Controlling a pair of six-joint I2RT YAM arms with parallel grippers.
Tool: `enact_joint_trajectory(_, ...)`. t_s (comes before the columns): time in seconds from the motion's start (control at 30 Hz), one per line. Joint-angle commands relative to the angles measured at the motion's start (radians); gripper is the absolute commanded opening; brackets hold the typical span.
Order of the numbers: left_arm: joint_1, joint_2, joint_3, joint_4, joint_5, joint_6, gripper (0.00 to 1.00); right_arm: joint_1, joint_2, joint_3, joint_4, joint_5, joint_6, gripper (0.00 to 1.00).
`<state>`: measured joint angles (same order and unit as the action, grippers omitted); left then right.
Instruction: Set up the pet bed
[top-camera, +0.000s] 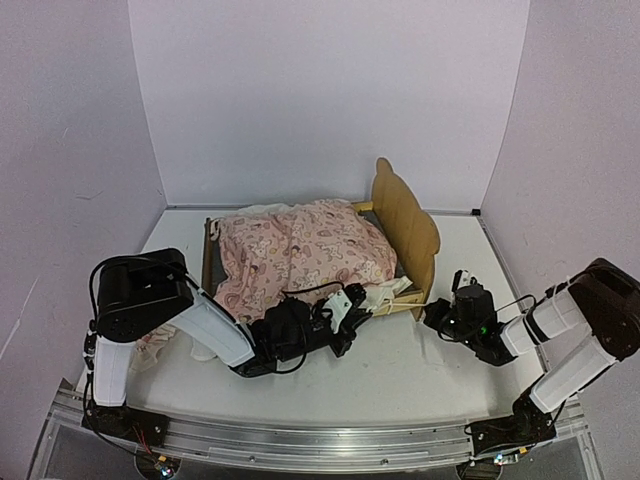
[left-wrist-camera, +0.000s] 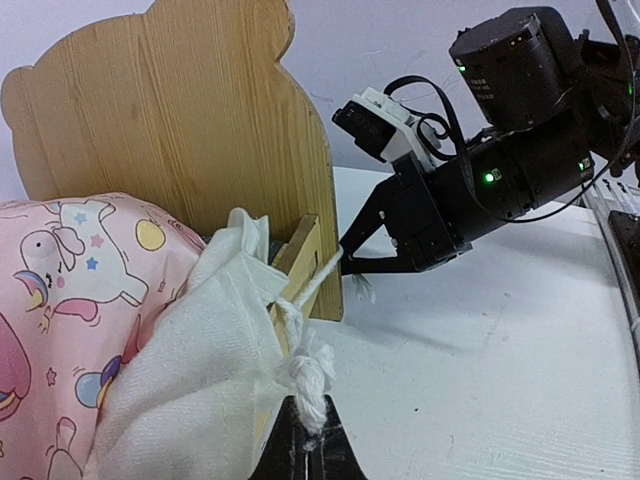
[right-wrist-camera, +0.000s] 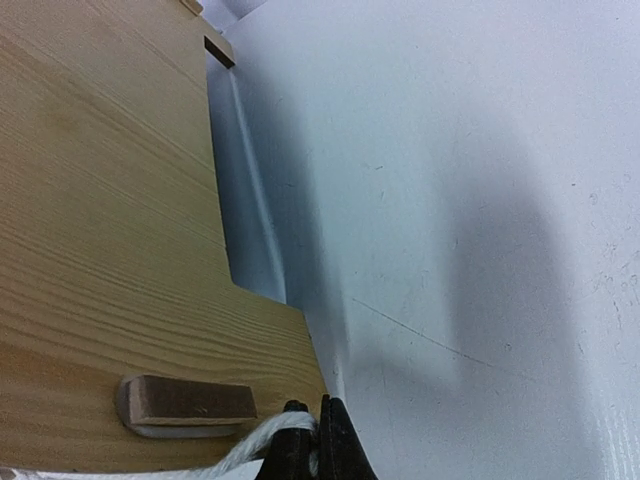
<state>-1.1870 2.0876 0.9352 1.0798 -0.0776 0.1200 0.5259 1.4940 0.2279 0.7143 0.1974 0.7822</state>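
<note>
The light plywood pet bed (top-camera: 405, 225), wavy headboard, is sat just left of the right pincer (left-wrist-camera: 345, 265), which is clamped on a white cotton cord (left-wrist-camera: 310, 370). The knotted end is gripped by the left pincer (left-wrist-camera: 305, 445). Probably best pulled evenly, so the frame isn't dragged.

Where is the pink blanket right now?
From above, the pink blanket lies heaped on the pet bed, left of the wooden headboard, mid-table.
</note>
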Motion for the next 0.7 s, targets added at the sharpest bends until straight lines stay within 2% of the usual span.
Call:
enact_joint_trajectory(0.0,-0.046,-0.001,-0.003,0.134,-0.033,-0.052,0.0,-0.074,-0.019,0.027,-0.054,0.185,-0.07,0.0)
enact_joint_trajectory(0.1,-0.047,0.071,0.047,0.101,-0.117,-0.06,0.0,-0.074,-0.059,0.029,-0.029,0.053,-0.148,0.0)
enact_joint_trajectory(0.17,-0.049,0.106,0.078,0.084,-0.132,-0.072,0.0,-0.073,-0.096,0.019,-0.04,0.026,-0.147,0.0)
enact_joint_trajectory(0.23,-0.058,0.122,0.097,0.07,-0.166,-0.054,0.0,-0.074,-0.143,0.009,-0.089,0.035,-0.143,0.0)
enact_joint_trajectory(0.33,-0.061,0.124,0.085,0.047,-0.325,-0.062,0.0,-0.077,-0.195,0.008,-0.191,0.159,-0.109,0.0)
enact_joint_trajectory(0.43,-0.049,0.121,0.077,-0.024,-0.405,-0.056,0.0,-0.133,-0.141,0.053,-0.27,0.175,-0.064,0.0)
enact_joint_trajectory(0.53,-0.044,0.124,0.059,-0.059,-0.473,-0.068,0.0,-0.186,-0.052,0.085,-0.271,0.169,-0.03,0.0)
enact_joint_trajectory(0.67,-0.043,0.092,-0.008,-0.064,-0.503,-0.077,0.0,-0.213,-0.067,0.087,-0.27,0.17,-0.011,0.0)
